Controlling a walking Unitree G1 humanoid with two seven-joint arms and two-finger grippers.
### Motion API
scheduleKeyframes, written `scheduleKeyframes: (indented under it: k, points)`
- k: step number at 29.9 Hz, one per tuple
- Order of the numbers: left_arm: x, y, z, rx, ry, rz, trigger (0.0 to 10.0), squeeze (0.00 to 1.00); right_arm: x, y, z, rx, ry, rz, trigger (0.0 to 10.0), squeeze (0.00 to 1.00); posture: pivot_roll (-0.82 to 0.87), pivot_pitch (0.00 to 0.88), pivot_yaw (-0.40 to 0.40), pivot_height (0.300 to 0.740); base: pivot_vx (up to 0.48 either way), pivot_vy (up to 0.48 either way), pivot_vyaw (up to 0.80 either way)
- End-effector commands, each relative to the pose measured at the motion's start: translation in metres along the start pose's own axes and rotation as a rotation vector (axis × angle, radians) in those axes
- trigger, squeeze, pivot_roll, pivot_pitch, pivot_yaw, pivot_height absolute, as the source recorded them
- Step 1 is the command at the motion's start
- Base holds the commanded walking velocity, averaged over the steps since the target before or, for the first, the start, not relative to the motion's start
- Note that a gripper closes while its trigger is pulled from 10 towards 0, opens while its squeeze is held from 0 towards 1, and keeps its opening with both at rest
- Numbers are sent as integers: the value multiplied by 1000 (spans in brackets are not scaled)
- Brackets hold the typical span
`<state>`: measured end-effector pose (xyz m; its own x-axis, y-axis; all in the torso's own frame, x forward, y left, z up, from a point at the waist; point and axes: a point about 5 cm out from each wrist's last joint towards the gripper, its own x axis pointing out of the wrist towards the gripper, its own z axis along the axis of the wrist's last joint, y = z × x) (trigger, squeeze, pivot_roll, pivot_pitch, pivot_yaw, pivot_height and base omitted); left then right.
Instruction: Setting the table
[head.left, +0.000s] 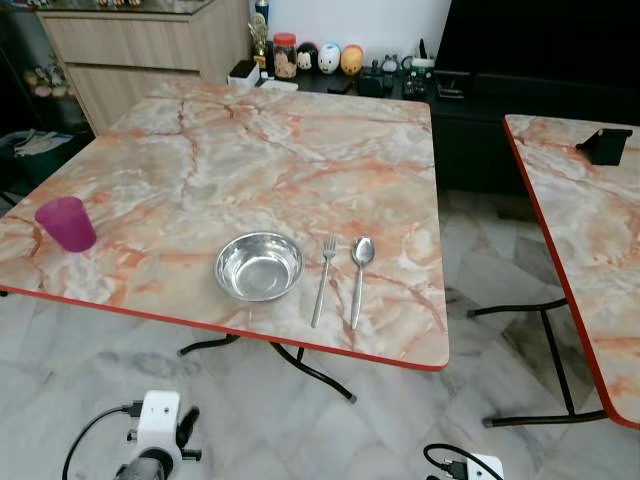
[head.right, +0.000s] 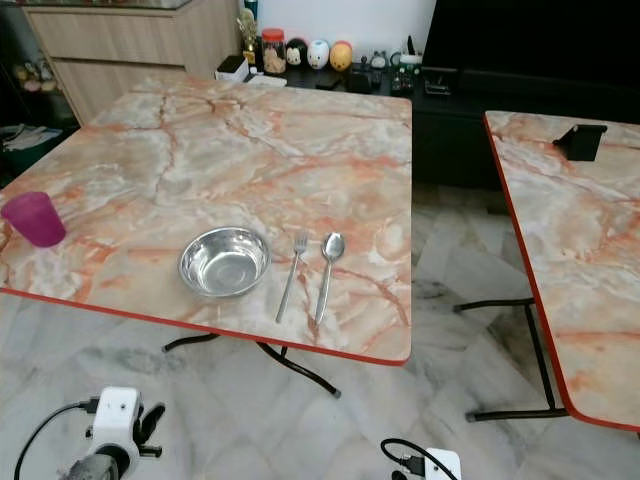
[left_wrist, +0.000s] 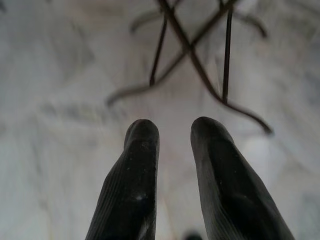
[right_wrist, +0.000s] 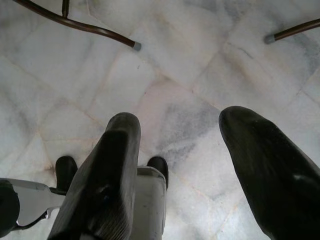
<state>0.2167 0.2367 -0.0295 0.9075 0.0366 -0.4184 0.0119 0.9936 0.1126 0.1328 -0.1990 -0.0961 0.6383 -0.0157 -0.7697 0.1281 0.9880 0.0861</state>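
No writing is showing legibly on anything. A steel bowl, fork and spoon are sitting side by side, lower centre, near the worktop's red front edge; a purple cup is standing at far left, with broad bare marble between. Both grippers are hanging over the floor: the left gripper slightly parted, the right gripper wide apart.

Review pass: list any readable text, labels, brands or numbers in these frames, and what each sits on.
No text can be read anywhere.
Jar on the far sideboard: any label is too small to read.
Round figurines beside it: painted faces, no lettering.
Bowl, fork, spoon, purple cup: no markings show.
Black stand on the right-hand table: unmarked.
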Motion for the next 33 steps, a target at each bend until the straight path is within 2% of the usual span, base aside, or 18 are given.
scheduleKeyframes:
  k: [1,3,5,11,17,20,23,27,29,30,33]
  points:
    - [-8,9,7,39,-81,23,10000,0,-1,-2,-2,-1,7,-3,10000,0,116,0,-38,731,0,0,0]
    - [-11,10,10,52,-110,23,10000,0,-1,-2,-2,-2,7,-3,10000,0,122,0,-42,731,0,0,0]
    - [-19,14,19,80,-180,18,10000,0,-1,-3,-2,-5,9,-1,10000,0,126,0,-44,731,0,0,0]
    - [-39,20,37,133,-282,12,10000,0,-1,-4,-2,-11,11,0,10000,0,135,0,-48,731,0,0,0]
    - [-62,21,70,180,-402,32,10000,0,-1,-5,-1,-20,14,1,10000,0,147,0,-54,731,0,0,0]
    - [-66,22,85,209,-456,46,10000,0,-1,-6,-1,-26,15,3,10000,0,152,0,-58,731,0,0,0]
    - [-72,23,122,210,-583,84,10000,0,-1,-6,-1,-31,16,8,10000,0,162,0,-60,731,0,0,0]
    - [-71,17,144,228,-652,48,10000,0,-1,-5,0,-31,13,13,10000,0,158,0,-59,731,0,0,0]
    - [-71,16,148,220,-664,46,10000,0,-1,-5,0,-27,11,11,10000,0,158,0,-59,731,0,0,0]
    - [-72,13,158,202,-686,45,10000,0,-1,-5,1,-27,10,11,10000,0,152,0,-55,731,0,0,0]
    - [-67,-1,183,220,-752,-7,10000,0,-1,-6,0,-13,12,-10,10000,0,154,0,-57,731,0,0,0]
